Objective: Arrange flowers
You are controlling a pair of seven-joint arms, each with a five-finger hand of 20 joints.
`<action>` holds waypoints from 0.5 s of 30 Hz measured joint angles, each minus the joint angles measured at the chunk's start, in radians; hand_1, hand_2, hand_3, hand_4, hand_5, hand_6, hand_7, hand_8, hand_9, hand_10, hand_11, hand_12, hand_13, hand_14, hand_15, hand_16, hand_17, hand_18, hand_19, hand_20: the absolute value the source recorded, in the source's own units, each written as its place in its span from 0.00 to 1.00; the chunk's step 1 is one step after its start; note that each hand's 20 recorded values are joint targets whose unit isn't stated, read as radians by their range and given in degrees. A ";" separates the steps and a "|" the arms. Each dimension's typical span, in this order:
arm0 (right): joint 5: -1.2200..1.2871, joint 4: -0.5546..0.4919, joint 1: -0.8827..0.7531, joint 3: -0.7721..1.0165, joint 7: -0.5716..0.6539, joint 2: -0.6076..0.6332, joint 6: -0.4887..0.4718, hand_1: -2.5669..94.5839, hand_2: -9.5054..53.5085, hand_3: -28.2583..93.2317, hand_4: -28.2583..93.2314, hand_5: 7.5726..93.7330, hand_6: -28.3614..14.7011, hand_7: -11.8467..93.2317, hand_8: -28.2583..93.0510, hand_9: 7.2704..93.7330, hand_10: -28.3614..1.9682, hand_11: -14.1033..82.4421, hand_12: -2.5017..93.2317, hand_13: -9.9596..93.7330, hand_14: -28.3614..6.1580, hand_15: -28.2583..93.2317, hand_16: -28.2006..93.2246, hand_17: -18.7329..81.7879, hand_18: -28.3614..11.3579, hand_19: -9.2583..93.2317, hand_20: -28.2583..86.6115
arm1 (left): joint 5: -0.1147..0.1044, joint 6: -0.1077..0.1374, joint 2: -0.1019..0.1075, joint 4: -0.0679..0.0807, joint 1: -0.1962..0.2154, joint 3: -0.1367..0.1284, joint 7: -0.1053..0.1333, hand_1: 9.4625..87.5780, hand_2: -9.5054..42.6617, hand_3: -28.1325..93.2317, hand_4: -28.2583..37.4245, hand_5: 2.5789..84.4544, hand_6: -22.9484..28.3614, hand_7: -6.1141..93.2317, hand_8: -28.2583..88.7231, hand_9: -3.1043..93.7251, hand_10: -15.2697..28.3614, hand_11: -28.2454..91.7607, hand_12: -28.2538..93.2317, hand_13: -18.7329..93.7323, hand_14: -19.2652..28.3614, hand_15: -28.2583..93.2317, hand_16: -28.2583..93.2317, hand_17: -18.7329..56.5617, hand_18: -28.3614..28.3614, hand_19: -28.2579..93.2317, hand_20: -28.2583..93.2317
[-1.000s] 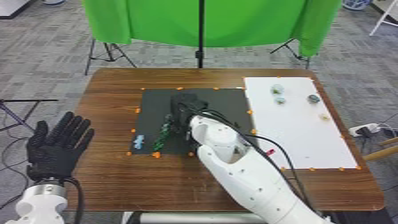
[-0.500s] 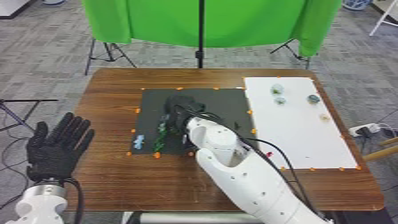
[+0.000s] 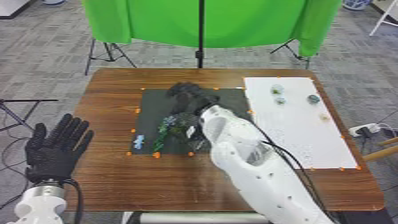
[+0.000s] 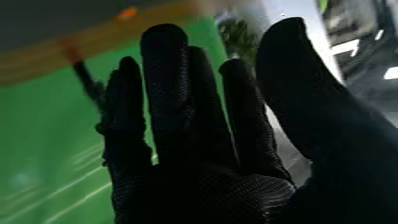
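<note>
My right hand is over the far part of the dark mat, its fingers straight in the right wrist view, where the glove holds nothing visible. A green stem with bluish bits at its far end lies on the mat's left half. Left of it, near the mat's edge, is a light blue piece. Just nearer than my right hand, a dark, unclear clump with a pale spot sits beside the forearm. My left hand rests open off the table's left side.
A white sheet on the right bears a pale green piece, a smaller one, a dark stone-like piece and a beige one. Orange markers line mat and sheet. A green cloth hangs beyond the table.
My right hand has risen, uncovering more of the stem and the dark clump. The small red piece on the sheet is now behind the right arm. The left hand is still.
</note>
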 measured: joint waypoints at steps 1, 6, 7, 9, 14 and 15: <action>0.020 -0.029 -0.013 0.024 0.014 0.009 0.002 0.52 0.00 0.84 0.00 0.48 0.59 0.20 0.15 0.53 0.43 0.27 0.18 0.64 0.46 0.71 0.41 0.43 0.18 0.84 0.57 | 0.000 0.000 -0.002 0.002 -0.002 0.001 -0.002 0.24 0.43 0.79 0.00 0.59 0.63 0.16 0.17 0.50 0.68 0.39 0.32 0.51 0.70 0.47 0.20 0.19 0.75 0.52 0.35; 0.045 -0.159 -0.084 0.160 0.097 0.102 0.029 0.51 0.00 0.84 0.00 0.47 0.58 0.20 0.15 0.50 0.43 0.25 0.18 0.62 0.44 0.70 0.40 0.43 0.17 0.84 0.57 | 0.001 0.000 -0.006 0.004 -0.006 0.004 -0.002 0.24 0.43 0.79 0.00 0.59 0.63 0.16 0.17 0.50 0.68 0.39 0.32 0.51 0.70 0.48 0.20 0.19 0.75 0.52 0.35; 0.044 -0.176 -0.102 0.198 0.111 0.129 0.030 0.51 0.00 0.84 0.00 0.47 0.58 0.19 0.15 0.49 0.43 0.25 0.18 0.62 0.44 0.70 0.40 0.43 0.17 0.84 0.57 | 0.001 0.000 -0.006 0.003 -0.004 0.003 -0.001 0.24 0.43 0.79 0.00 0.59 0.63 0.16 0.17 0.50 0.68 0.39 0.32 0.51 0.70 0.48 0.20 0.19 0.75 0.52 0.35; 0.044 -0.199 -0.142 0.285 0.136 0.185 0.028 0.51 0.00 0.84 0.00 0.47 0.58 0.19 0.15 0.48 0.44 0.24 0.18 0.61 0.44 0.70 0.40 0.42 0.17 0.84 0.57 | 0.001 -0.001 -0.006 -0.001 0.003 -0.001 0.004 0.24 0.43 0.79 0.00 0.59 0.63 0.16 0.17 0.50 0.68 0.39 0.32 0.51 0.70 0.48 0.20 0.19 0.75 0.52 0.35; 0.047 -0.217 -0.277 0.516 0.196 0.331 0.012 0.51 0.00 0.83 0.00 0.46 0.58 0.19 0.15 0.47 0.47 0.23 0.17 0.60 0.44 0.68 0.39 0.41 0.17 0.84 0.57 | 0.001 -0.001 -0.008 -0.013 0.028 -0.021 0.019 0.23 0.43 0.79 0.00 0.59 0.63 0.16 0.17 0.50 0.68 0.39 0.32 0.51 0.70 0.48 0.20 0.19 0.75 0.52 0.35; 0.047 -0.219 -0.308 0.558 0.205 0.357 0.007 0.51 0.00 0.83 0.00 0.46 0.58 0.19 0.15 0.46 0.48 0.23 0.17 0.60 0.45 0.68 0.39 0.41 0.17 0.83 0.57 | 0.001 -0.001 -0.008 -0.014 0.032 -0.024 0.021 0.23 0.43 0.79 0.00 0.59 0.63 0.16 0.17 0.50 0.68 0.39 0.32 0.51 0.70 0.48 0.20 0.19 0.75 0.52 0.35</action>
